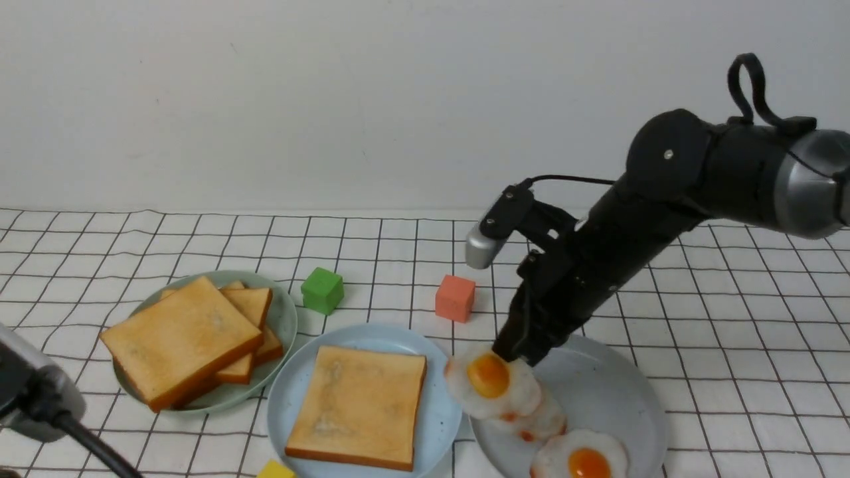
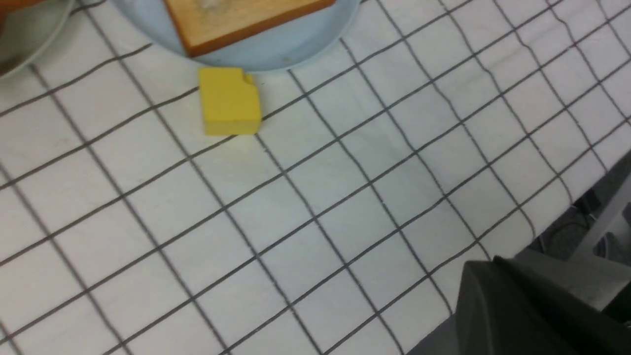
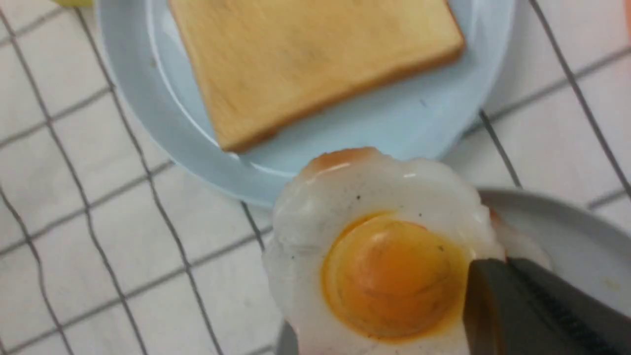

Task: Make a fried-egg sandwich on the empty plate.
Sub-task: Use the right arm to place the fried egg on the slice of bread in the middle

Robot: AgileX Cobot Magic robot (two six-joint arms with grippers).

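1. The right claw [image 1: 514,358] is closed narrowly on the rim of one fried egg [image 1: 491,384]. It holds the egg tilted, over the gap between two plates.
2. The light-blue plate [image 1: 285,405] lies well back from the front edge of the desk [image 1: 730,299], about the middle. One toast slice [image 1: 362,405] lies flat on it, with no egg on top yet.
3. The grey plate [image 1: 611,398] is just beside it, toward the right edge, and carries more eggs [image 1: 584,459].
4. The pale green plate [image 1: 287,318], toward the left edge, holds stacked toast slices [image 1: 179,338].
5. A green cube [image 1: 323,290] and a red cube [image 1: 455,298] stand behind the plates. A yellow block [image 2: 229,101] lies just in front of the light-blue plate.
6. The left claw [image 2: 542,315] is closed, and only a dark part of it shows.
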